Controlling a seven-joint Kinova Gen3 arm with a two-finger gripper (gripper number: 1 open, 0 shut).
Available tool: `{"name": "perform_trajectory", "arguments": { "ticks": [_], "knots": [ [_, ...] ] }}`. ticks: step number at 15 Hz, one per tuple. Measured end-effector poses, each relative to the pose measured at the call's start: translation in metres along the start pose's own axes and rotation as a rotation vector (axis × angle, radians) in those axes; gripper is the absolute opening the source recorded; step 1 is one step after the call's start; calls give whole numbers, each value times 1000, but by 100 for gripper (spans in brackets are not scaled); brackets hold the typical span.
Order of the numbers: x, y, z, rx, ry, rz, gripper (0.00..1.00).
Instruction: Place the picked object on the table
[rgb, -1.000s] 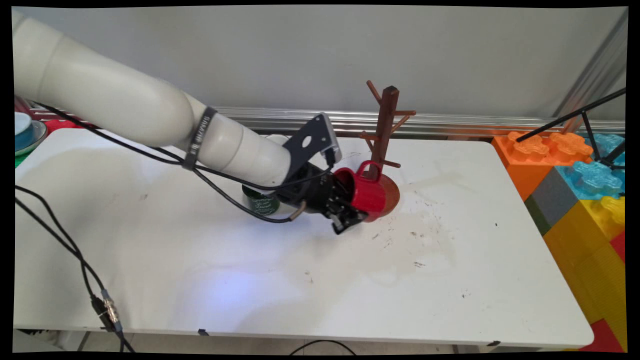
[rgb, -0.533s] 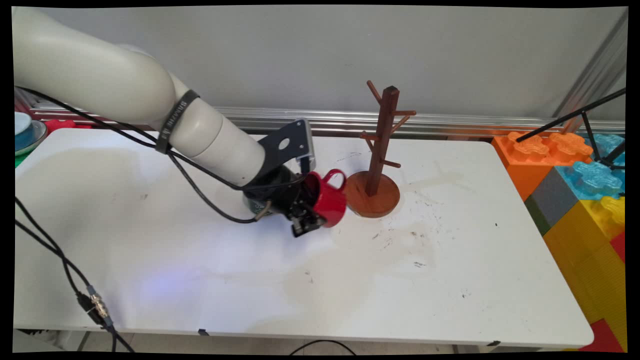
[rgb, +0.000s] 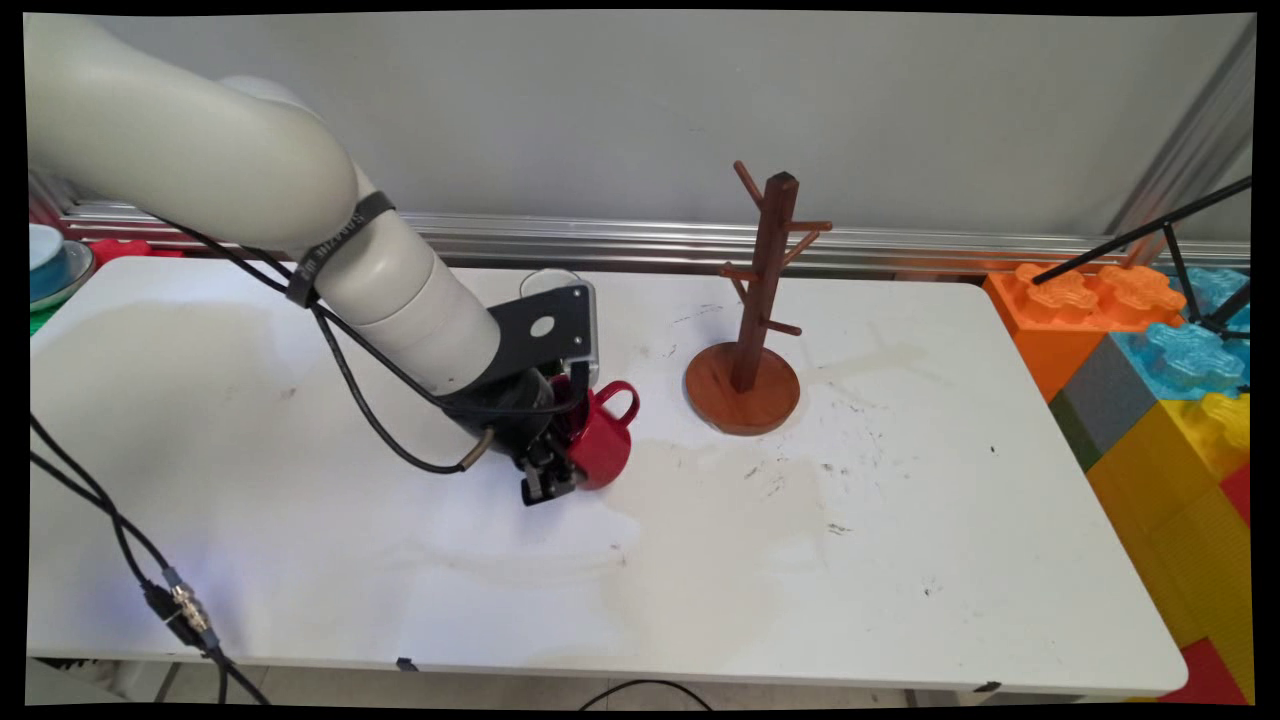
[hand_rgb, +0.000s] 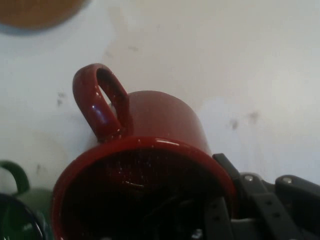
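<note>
My gripper (rgb: 558, 470) is shut on the rim of a red mug (rgb: 603, 440), one finger inside it and one outside. The mug is tilted on its side just above the table, its handle up and to the right. In the hand view the red mug (hand_rgb: 150, 150) fills the middle, its open mouth toward the camera, with the outer finger (hand_rgb: 222, 172) against its wall. A wooden mug tree (rgb: 755, 300) with bare pegs stands on its round base to the mug's right, apart from it.
A dark green mug (hand_rgb: 15, 210) shows at the hand view's lower left, right beside the red one; the arm hides most of it in the main view. Big coloured toy blocks (rgb: 1150, 350) stand off the table's right end. Dishes (rgb: 50, 265) sit at the far left.
The gripper has carried the red mug leftward and downward, away from the mug tree's base, and lowered it close to the table.
</note>
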Motion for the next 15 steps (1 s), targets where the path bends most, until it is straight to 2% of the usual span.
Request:
{"name": "perform_trajectory", "arguments": {
  "ticks": [5,14,15],
  "knots": [
    [2,1,11,-16,-78,17,0],
    [8,-2,33,-20,-120,49,0],
    [9,-2,35,-20,-122,50,100]
  ]
}}
